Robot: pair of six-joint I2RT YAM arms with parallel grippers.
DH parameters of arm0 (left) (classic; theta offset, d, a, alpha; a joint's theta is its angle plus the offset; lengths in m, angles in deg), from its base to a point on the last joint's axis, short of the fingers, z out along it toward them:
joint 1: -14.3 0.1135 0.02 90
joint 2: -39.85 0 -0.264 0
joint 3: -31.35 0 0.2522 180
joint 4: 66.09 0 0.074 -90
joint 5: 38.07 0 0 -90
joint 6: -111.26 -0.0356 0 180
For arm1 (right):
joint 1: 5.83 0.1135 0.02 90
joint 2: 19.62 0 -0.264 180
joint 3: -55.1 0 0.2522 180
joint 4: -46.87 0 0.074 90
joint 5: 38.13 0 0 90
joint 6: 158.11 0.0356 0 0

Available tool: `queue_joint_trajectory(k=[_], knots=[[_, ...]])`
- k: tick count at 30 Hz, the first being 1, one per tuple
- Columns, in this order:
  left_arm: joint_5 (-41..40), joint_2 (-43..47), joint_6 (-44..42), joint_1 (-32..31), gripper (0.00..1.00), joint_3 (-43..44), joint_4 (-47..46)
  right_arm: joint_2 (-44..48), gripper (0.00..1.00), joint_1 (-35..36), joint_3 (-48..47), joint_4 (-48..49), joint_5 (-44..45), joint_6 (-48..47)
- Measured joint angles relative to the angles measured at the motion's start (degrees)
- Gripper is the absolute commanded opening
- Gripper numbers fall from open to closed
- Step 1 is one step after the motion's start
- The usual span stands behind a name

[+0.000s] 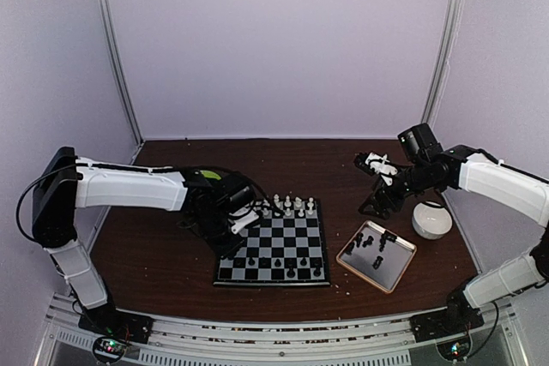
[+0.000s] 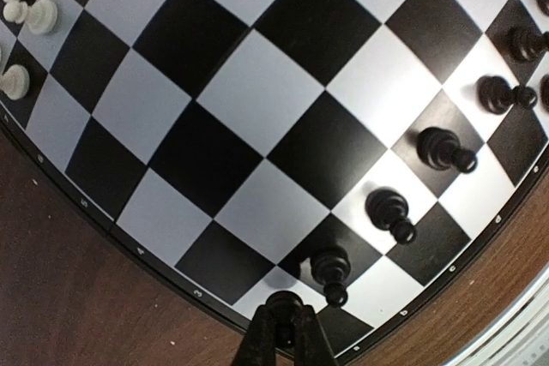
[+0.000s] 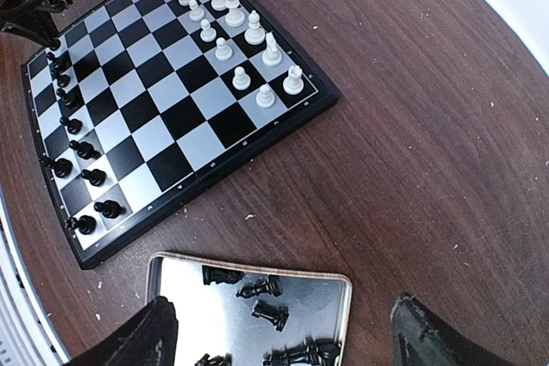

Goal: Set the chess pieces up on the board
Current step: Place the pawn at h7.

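The left pincer [image 2: 287, 332] is pinched shut over the board [image 2: 257, 100], at its border; whether it nips anything I cannot tell. Just ahead of its tips stands a black pawn [image 2: 330, 270], the first of a row of black chess pieces [image 2: 390, 212] running off to the right. The white chess pieces [image 3: 236, 19] stand at the far side. The right pincer [image 3: 281, 306] gapes wide above the tray [image 3: 249, 259], with loose black pieces [image 3: 270, 315] below it and a white bowl [image 1: 431, 220] close by.
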Motion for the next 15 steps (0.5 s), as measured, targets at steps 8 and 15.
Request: queue_joint_trajectory(k=[8,15], knots=[[-0.52,2.10,1.81,0.15,0.01,-3.72,-1.31,0.00,0.86,0.00,0.00,-0.20,-0.24,-0.02],[-0.52,2.16,2.27,0.26,0.01,-4.55,-2.62,-0.63,0.86,0.00,-0.07,-0.24,-0.42,-0.02]])
